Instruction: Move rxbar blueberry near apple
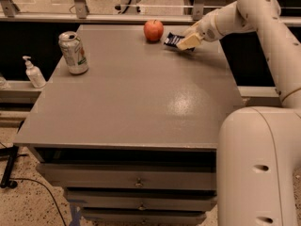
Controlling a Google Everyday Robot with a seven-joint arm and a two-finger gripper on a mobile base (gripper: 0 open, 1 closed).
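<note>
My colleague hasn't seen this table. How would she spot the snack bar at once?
Start at the grey table and go to its far edge, where the apple sits. Just right of the apple, the gripper is letting go of the rxbar blueberry. It is the only flat, dark navy wrapper; the apple is round and red, the soda can at the left tall and green-and-white.

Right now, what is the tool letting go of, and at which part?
The tool, near the round red apple, is letting go of the flat dark-blue snack bar wrapper at its right end.
</note>
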